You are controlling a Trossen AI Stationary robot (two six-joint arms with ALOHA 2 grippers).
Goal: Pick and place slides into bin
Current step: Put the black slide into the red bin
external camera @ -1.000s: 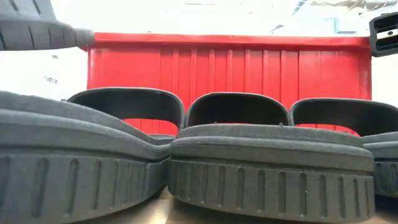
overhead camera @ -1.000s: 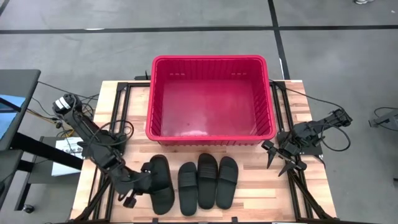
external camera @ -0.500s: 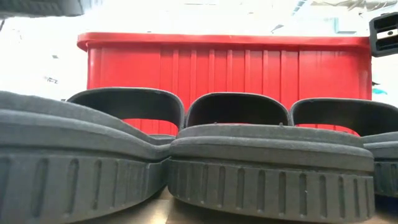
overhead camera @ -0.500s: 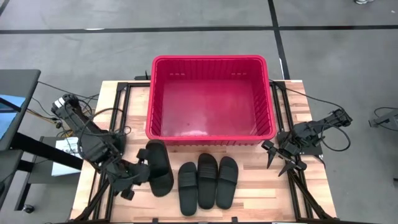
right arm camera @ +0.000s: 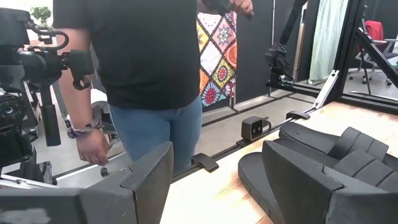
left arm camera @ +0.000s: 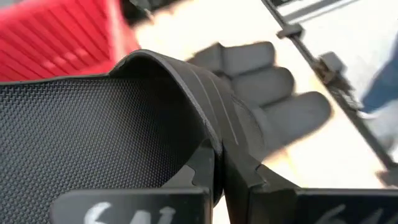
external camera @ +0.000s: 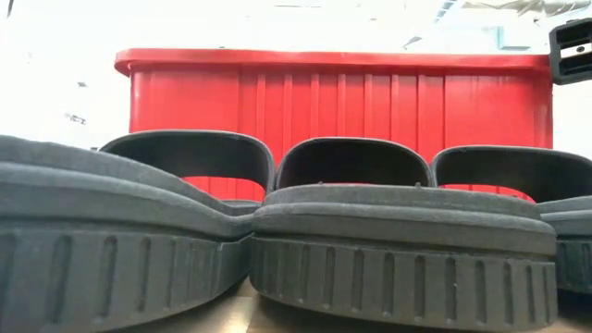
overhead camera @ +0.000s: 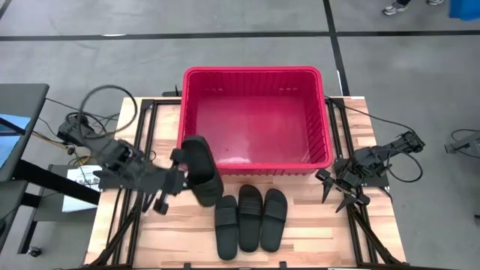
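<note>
My left gripper (overhead camera: 182, 174) is shut on a black slide (overhead camera: 199, 171), held above the table at the near left corner of the red bin (overhead camera: 255, 161). In the left wrist view my left gripper (left arm camera: 217, 171) has the slide's strap (left arm camera: 155, 81) in front of it. Three more black slides (overhead camera: 250, 217) lie side by side, soles down, on the wooden table in front of the bin. They also fill the low view (external camera: 388, 231). My right gripper (overhead camera: 334, 196) is open and empty at the table's right side, beside the bin. My left gripper pinches the edge of the slide's band strap (left arm camera: 208, 140) between its two fingers, one finger (left arm camera: 193, 180) on the mesh-lined inner side and one (left arm camera: 255, 180) on the outer side. It comes from the table's left. The slide is lifted clear of the table.
Black frame rails (overhead camera: 146, 135) run along both sides of the table. A person (right arm camera: 149, 74) stands beyond the table's near edge in the right wrist view. Bare wood (overhead camera: 315, 240) lies right of the three slides.
My left gripper has risen and gone toward the table's far edge and the bin, carrying the slide. The slide has come up from beside the other three, lifted clear, and now hangs at the bin's near left corner. It has left the low view's top.
</note>
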